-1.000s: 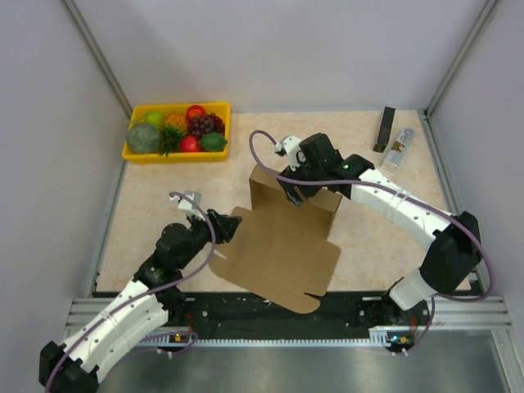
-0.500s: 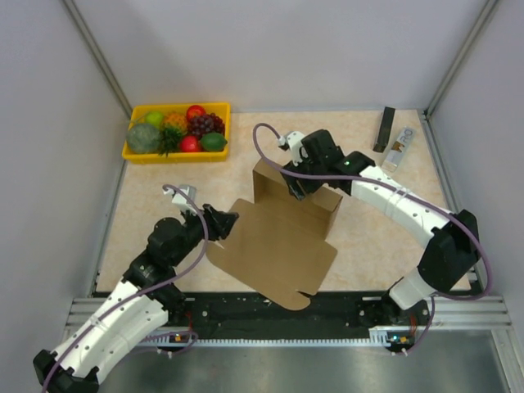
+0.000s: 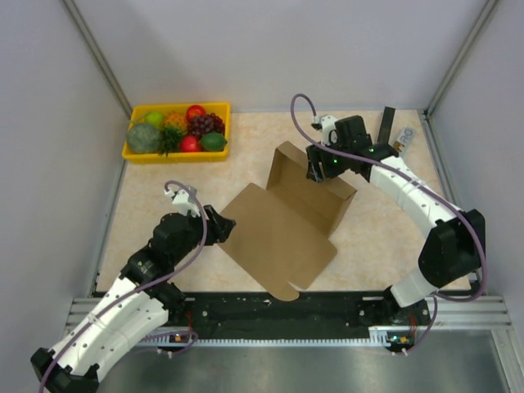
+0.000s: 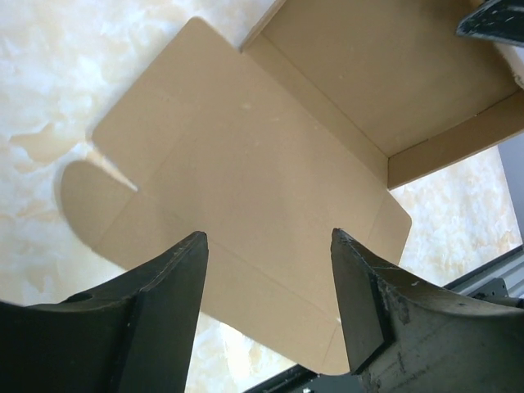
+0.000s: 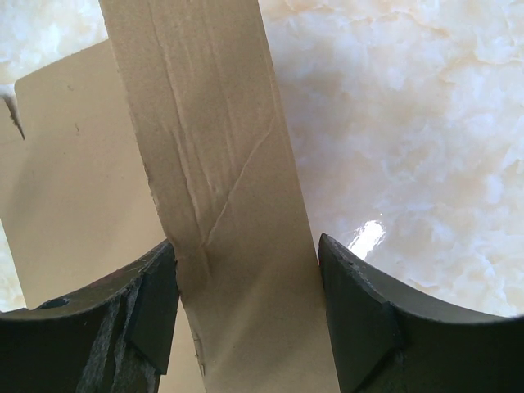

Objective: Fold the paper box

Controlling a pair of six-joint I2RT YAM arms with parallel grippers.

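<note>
The paper box [image 3: 282, 233] is a brown cardboard sheet lying mid-table, its lid panel flat toward the front and its far walls folded up. My right gripper [image 3: 318, 168] reaches down at the far side. In the right wrist view a raised wall strip [image 5: 213, 164] fills the gap of the right gripper [image 5: 246, 243] and touches both fingers. My left gripper [image 3: 225, 223] hovers at the sheet's left corner. In the left wrist view the left gripper [image 4: 268, 236] stands open over the flat panel [image 4: 246, 164] with nothing between its fingers.
A yellow tray [image 3: 176, 157] of fruit stands at the far left. A black bar [image 3: 385, 129] and a small clear item [image 3: 399, 147] lie at the far right. Grey walls enclose the table on three sides, and a metal rail runs along the front.
The box has swung and shifted to the right and back, with the right gripper moving that way on the raised wall. The left gripper stayed near the sheet's left corner.
</note>
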